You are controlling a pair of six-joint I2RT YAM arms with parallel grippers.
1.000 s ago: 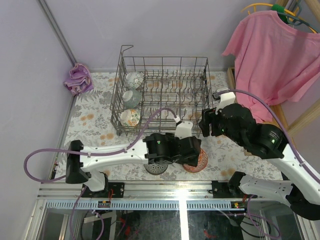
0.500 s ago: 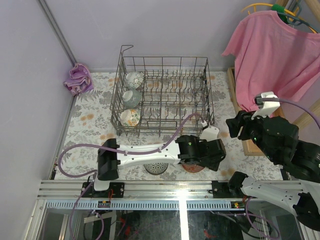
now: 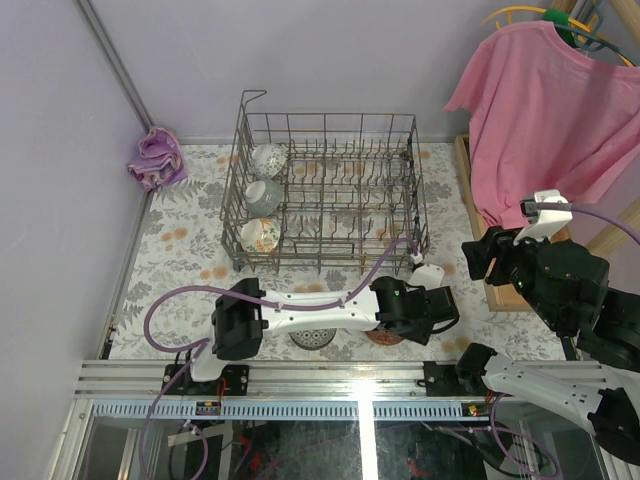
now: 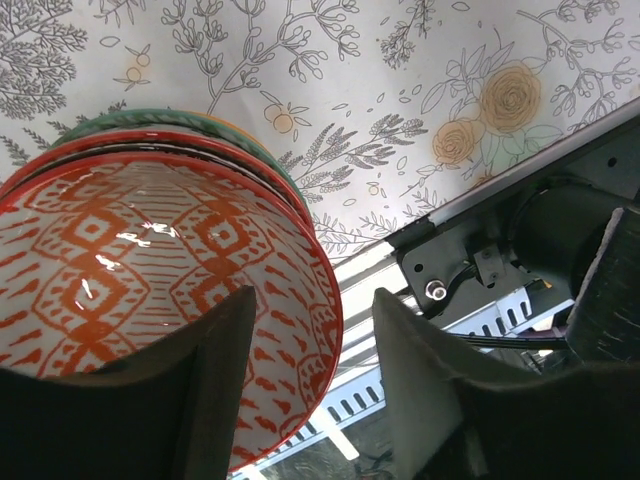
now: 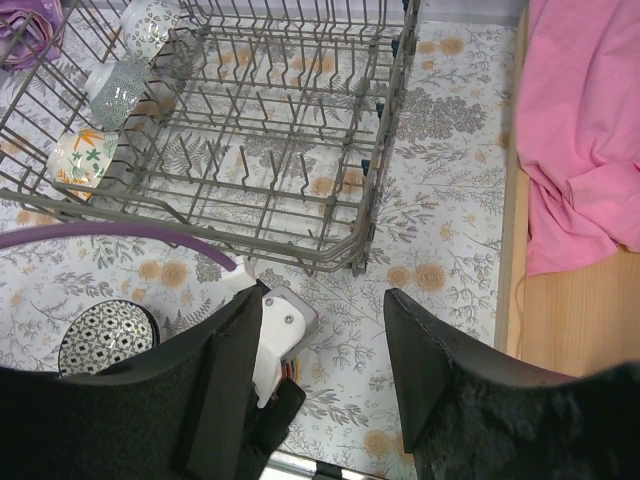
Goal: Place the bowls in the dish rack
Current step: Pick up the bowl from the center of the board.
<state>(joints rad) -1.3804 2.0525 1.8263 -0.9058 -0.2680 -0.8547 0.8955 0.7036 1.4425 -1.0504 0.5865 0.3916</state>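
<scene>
Astride red bowl (image 4: 150,270), left gripper (image 4: 310,312), perhaps touching

Shows a flat white tabletop sheet printed with grey leaves and orange flowers (image 3: 180,262). Holds a crumpled purple fabric rag (image 3: 156,157) at the far left corner, close to the plain lilac wall (image 3: 330,50). On the right, hangs a pink cotton T-shirt (image 3: 540,110) from a yellow hanger (image 3: 517,13), draped down over a pale wooden board (image 5: 575,310) beside the sheet's right edge. Along the near edge, carries a ribbed silver metal rail (image 3: 300,380).
</scene>
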